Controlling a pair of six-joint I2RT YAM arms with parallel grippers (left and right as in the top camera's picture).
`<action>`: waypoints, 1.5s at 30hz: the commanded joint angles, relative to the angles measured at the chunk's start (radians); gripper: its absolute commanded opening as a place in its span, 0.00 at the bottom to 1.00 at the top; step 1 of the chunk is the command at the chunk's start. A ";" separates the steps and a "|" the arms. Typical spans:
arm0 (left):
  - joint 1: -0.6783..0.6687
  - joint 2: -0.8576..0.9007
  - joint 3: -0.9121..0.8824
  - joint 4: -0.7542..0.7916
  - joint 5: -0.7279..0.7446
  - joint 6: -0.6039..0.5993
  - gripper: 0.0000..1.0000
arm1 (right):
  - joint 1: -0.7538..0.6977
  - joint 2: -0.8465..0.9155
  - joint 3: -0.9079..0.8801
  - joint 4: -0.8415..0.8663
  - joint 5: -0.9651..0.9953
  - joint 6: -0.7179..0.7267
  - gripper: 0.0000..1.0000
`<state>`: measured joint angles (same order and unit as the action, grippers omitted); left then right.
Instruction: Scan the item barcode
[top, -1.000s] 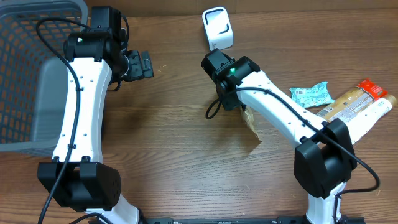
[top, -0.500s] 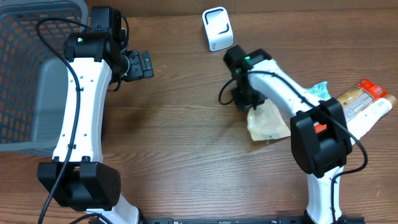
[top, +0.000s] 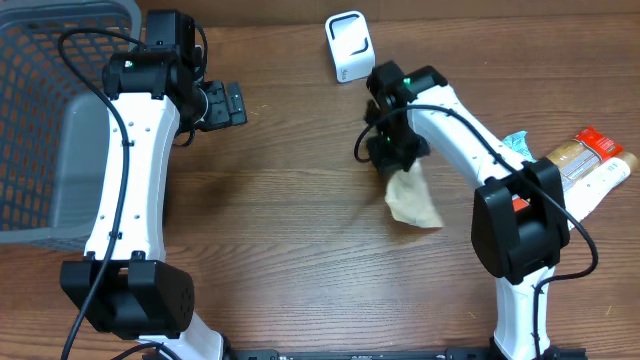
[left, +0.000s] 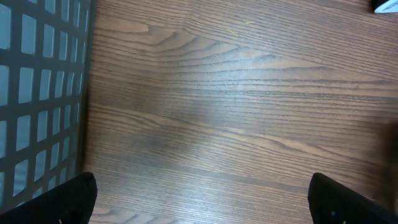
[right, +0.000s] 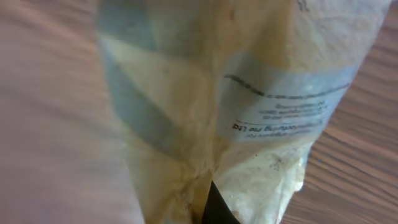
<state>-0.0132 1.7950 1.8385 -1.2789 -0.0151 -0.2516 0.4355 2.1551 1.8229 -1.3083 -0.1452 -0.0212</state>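
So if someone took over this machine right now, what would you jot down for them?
Left gripper: jaws open, empty, beside the basket.
Right gripper: jaws shut on the pouch, which hangs near the scanner.
Done: pouch picked up and brought close to the scanner.
Left: show its barcode to the scanner; whether it has been read, I cannot tell. More packs lie at the right.

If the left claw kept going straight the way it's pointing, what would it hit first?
Probably the bare table: ahead of the left gripper lies only wood, the basket aside; depth unclear.
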 joint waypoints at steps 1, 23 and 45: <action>0.000 0.004 -0.005 0.001 0.005 0.020 1.00 | -0.003 -0.076 0.071 -0.007 -0.274 -0.063 0.04; 0.000 0.004 -0.005 0.001 0.005 0.020 1.00 | -0.064 -0.079 -0.069 0.080 -0.169 0.042 0.04; 0.000 0.004 -0.005 0.001 0.005 0.020 1.00 | 0.034 0.011 -0.120 0.214 -0.285 0.103 0.04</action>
<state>-0.0132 1.7950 1.8385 -1.2785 -0.0151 -0.2516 0.4892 2.1765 1.6913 -1.1069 -0.3553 0.0689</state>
